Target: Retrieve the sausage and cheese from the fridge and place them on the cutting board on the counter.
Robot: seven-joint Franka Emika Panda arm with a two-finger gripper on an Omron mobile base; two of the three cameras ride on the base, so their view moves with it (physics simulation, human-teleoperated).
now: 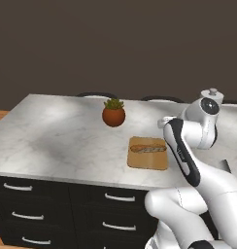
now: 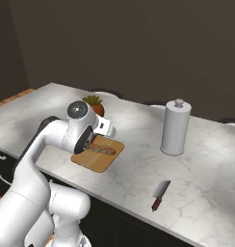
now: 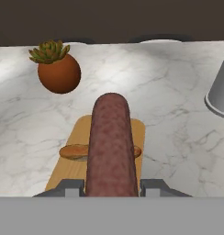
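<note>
Fingers [image 3: 112,187] clamp the sausage [image 3: 111,147] from both sides, holding it above the cutting board [image 3: 70,170], where a paler baguette-like piece [image 1: 148,149] lies crosswise. That board sits near the counter's [image 1: 57,141] front edge. Bare marble spreads leftward; a potted plant [image 1: 113,113] stands behind.

Wide white-grey marbled surface [image 1: 57,136] lies open left of the light-brown wooden cutting board [image 1: 147,160]. A mottled loaf-like item [image 1: 148,148] already occupies the board's far half. Round terracotta plant pot [image 1: 113,115] stands behind it; grey cylinder canister [image 2: 176,128] and red-handled knife [image 2: 159,195] sit well apart to the right.
</note>
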